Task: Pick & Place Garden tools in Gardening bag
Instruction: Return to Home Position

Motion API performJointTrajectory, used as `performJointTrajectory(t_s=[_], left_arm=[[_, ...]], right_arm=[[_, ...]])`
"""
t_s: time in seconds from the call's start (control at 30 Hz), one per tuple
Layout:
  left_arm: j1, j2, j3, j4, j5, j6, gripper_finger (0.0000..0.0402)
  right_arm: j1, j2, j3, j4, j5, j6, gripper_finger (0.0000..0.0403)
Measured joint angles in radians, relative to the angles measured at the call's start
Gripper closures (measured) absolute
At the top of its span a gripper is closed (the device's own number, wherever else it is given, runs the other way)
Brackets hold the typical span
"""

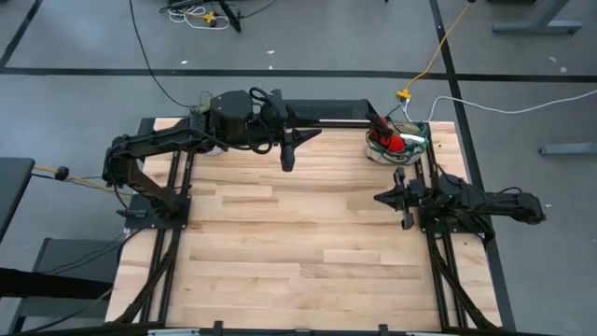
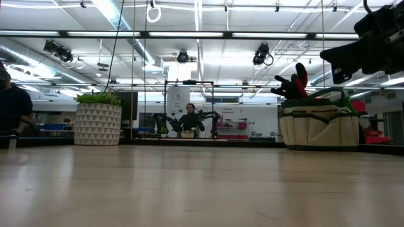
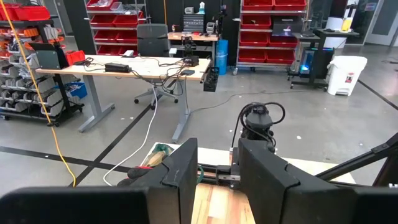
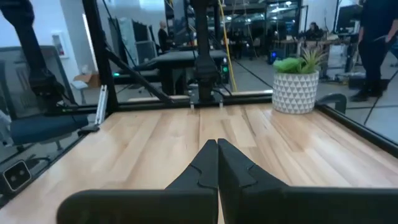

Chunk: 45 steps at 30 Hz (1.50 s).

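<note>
The beige gardening bag with green trim stands on its base at the table's far right corner; it also shows in the low view. A black glove with a red cuff sticks out of its top, and I see green and white items inside. No tool lies loose on the table. My left gripper is open and empty, raised over the far middle of the table, left of the bag. My right gripper is shut and empty, just nearer than the bag.
A leafy plant in a white patterned pot stands at the far left, mostly under the left arm in the high view; it also shows in the right wrist view. The wooden tabletop spreads from the middle toward the near edge. People show in the room beyond.
</note>
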Motion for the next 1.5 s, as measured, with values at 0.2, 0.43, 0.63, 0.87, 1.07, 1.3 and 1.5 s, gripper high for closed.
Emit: performJointTrajectory(t_s=[0.2,0.43,0.63,0.87,1.07,1.3,1.5], left_arm=[[0.000,0.000,0.000,0.000,0.000,0.000,0.0280],[0.000,0.000,0.000,0.000,0.000,0.000,0.0280],[0.000,0.000,0.000,0.000,0.000,0.000,0.0280],[0.000,0.000,0.000,0.000,0.000,0.000,0.0280],[0.000,0.000,0.000,0.000,0.000,0.000,0.0280],[0.000,0.000,0.000,0.000,0.000,0.000,0.0280],[0.000,0.000,0.000,0.000,0.000,0.000,0.0280]], right_arm=[[0.032,-0.030,0.000,-0.001,0.014,-0.010,0.0397],[0.066,-0.030,0.000,-0.003,0.018,0.034,0.0391],[0.069,-0.030,0.000,-0.003,0.018,0.030,0.0391],[0.069,-0.030,0.000,-0.003,0.018,0.030,0.0390],[0.069,-0.030,0.000,-0.003,0.018,0.029,0.0390],[0.069,-0.030,0.000,-0.003,0.018,0.029,0.0390],[0.069,-0.030,0.000,-0.003,0.018,0.028,0.0390]])
